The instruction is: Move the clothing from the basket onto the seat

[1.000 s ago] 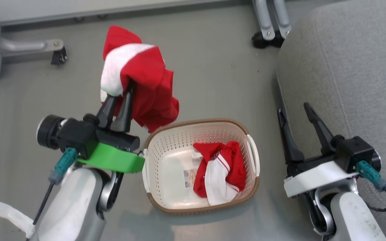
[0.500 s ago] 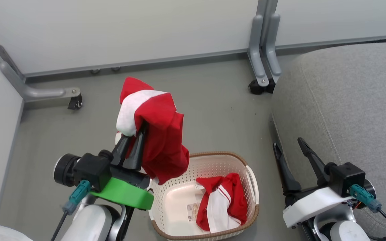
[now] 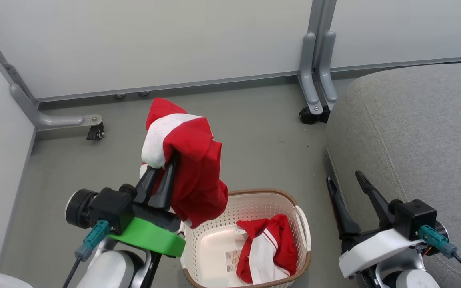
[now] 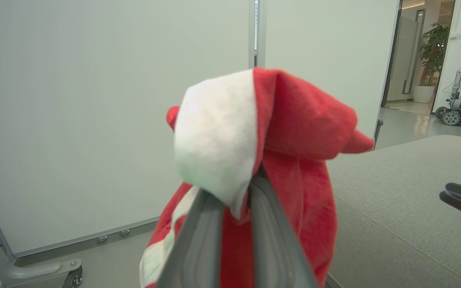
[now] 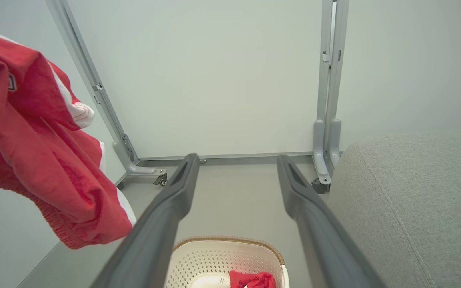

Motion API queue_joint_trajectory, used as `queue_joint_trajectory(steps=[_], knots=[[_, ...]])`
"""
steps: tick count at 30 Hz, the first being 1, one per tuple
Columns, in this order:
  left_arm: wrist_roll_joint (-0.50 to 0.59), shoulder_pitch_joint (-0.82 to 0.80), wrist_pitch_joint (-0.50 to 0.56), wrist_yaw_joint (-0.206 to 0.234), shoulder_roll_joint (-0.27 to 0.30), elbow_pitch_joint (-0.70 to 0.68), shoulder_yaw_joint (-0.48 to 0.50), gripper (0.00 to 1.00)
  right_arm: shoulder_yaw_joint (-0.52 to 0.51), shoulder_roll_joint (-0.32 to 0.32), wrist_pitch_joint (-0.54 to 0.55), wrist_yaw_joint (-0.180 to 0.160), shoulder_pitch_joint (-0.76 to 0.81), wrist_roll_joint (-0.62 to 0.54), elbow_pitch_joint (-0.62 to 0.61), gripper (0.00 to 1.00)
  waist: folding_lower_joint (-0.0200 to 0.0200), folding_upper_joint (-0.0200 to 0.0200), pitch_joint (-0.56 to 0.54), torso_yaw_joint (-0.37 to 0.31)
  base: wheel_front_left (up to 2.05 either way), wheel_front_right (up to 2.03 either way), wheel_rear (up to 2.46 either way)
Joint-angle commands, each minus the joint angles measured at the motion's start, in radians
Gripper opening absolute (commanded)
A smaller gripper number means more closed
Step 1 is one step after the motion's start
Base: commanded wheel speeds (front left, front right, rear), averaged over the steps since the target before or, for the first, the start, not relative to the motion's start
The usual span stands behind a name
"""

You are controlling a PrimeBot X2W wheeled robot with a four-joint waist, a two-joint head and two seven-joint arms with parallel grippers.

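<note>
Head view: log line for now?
left jaws: shut on red garment, clear of basket | right jaws: open, empty | second garment: in basket | seat: bare

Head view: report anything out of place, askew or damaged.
Nothing stands out. One red garment hangs bunched from the shut left hand, and the second garment lies crumpled inside the basket, as you would expect partway through the job.

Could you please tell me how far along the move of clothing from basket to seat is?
Done: no clothing on the visible seat. In hand: the left hand is shut on one garment, held up clear of the basket. Left: set it on the seat, then fetch the second garment lying in the basket. The right hand is open and empty.
</note>
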Motion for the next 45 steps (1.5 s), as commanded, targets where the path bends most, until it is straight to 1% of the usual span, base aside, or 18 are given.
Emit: queue_joint_trajectory(steps=[1,9,14,19,22,25,31,36,44,45], knots=[[-0.011,0.016,0.004,0.002,0.008,-0.002,-0.002,0.0,0.001,-0.002,0.002,0.0,0.012,0.004,0.001,1.0,0.0001,-0.0001,0.0,0.0,0.0,0.0,0.0],[-0.018,0.008,0.001,0.002,0.007,-0.005,-0.007,0.0,0.012,-0.002,0.004,0.0,0.006,0.008,0.004,1.0,0.0001,-0.0001,-0.001,0.004,0.0,0.0,0.0],[-0.015,-0.001,-0.003,0.004,0.01,-0.015,-0.008,0.0,0.064,-0.004,0.013,0.0,-0.022,0.017,-0.002,1.0,0.0001,-0.0001,-0.002,0.008,0.0,0.0,0.0],[-0.017,-0.011,0.001,0.005,0.009,-0.029,-0.011,0.0,0.208,-0.034,0.022,0.0,-0.074,0.059,-0.009,1.0,0.0001,-0.0001,0.001,0.015,0.0,0.0,0.0],[-0.02,-0.022,0.001,0.001,0.002,-0.033,-0.018,0.0,0.304,-0.054,0.024,0.0,-0.119,0.103,0.006,1.0,0.0001,-0.0001,0.006,0.027,0.0,0.0,0.0],[-0.022,-0.031,0.0,-0.001,-0.007,-0.034,-0.025,0.0,0.378,-0.064,0.019,0.0,-0.169,0.134,0.03,1.0,0.0001,-0.0001,0.009,0.038,0.0,0.0,0.0],[-0.025,-0.046,-0.001,-0.011,-0.018,-0.024,-0.04,0.0,0.486,-0.064,-0.004,0.0,-0.285,0.173,0.122,1.0,0.0001,-0.0001,0.017,0.062,0.0,0.0,0.0],[-0.024,-0.058,-0.001,-0.017,-0.024,-0.02,-0.053,0.0,0.567,-0.046,-0.031,0.0,-0.398,0.209,0.241,1.0,0.0001,-0.0001,0.02,0.077,0.0,0.0,0.0],[-0.026,-0.07,0.004,-0.026,-0.03,-0.017,-0.074,0.0,0.655,-0.011,-0.103,0.0,-0.547,0.276,0.424,1.0,0.0001,-0.0001,0.022,0.097,0.0,0.0,0.0],[-0.026,-0.07,0.004,-0.026,-0.031,-0.017,-0.076,0.0,0.665,-0.009,-0.109,0.0,-0.562,0.283,0.441,0.83,0.0001,-0.0001,0.022,0.098,0.0,0.0,0.0]])
